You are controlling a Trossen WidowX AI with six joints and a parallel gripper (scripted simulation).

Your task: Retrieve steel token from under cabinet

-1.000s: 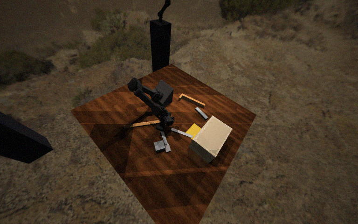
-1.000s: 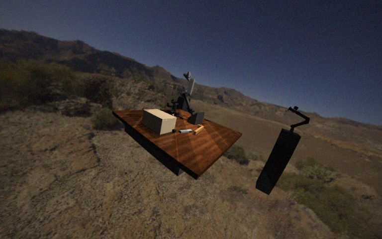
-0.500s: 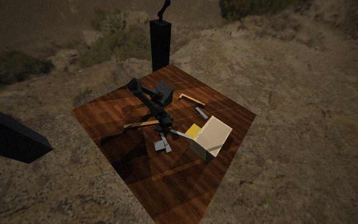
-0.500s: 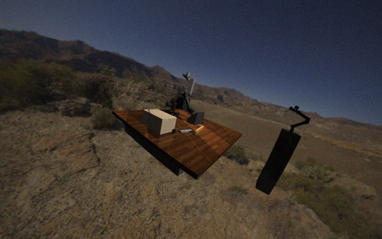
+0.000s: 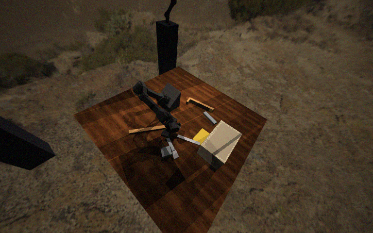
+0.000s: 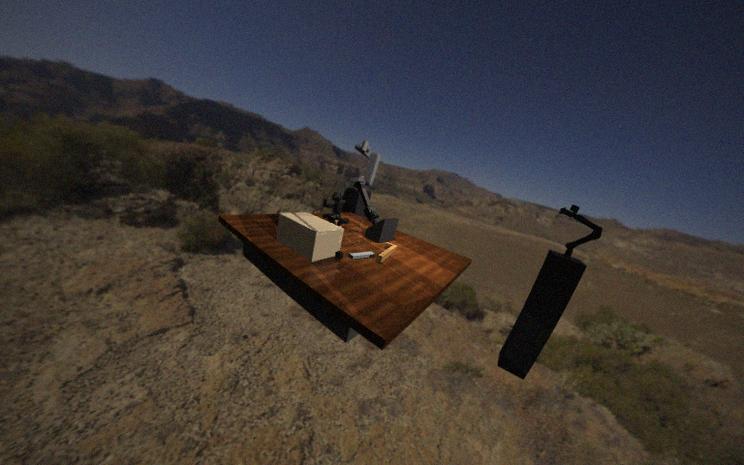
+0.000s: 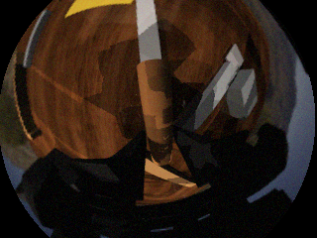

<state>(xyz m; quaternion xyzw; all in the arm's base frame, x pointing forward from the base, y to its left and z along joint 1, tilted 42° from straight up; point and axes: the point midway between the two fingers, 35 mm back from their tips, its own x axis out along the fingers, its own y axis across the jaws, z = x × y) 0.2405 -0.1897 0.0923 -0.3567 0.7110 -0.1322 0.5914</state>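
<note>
The beige cabinet (image 5: 220,141) (image 6: 310,234) stands at the table's right side. The yellow marked area (image 5: 201,135) lies in front of it. I see no token in any view. A long rod has a wooden half (image 5: 146,128) (image 7: 158,113) and a grey tip (image 5: 188,139) (image 7: 147,20). It lies on the table with the tip pointing at the yellow area. My gripper (image 5: 168,133) (image 7: 158,130) is low over the rod's wooden end, with the fingers a little apart on either side of it.
A grey T-shaped tool (image 5: 168,150) (image 7: 228,82) lies just in front of my gripper. A short grey bar (image 5: 209,117) (image 6: 360,254) and a wooden L-shaped piece (image 5: 199,104) (image 6: 387,251) lie behind the cabinet. A dark box (image 5: 171,96) (image 6: 382,229) stands by the arm.
</note>
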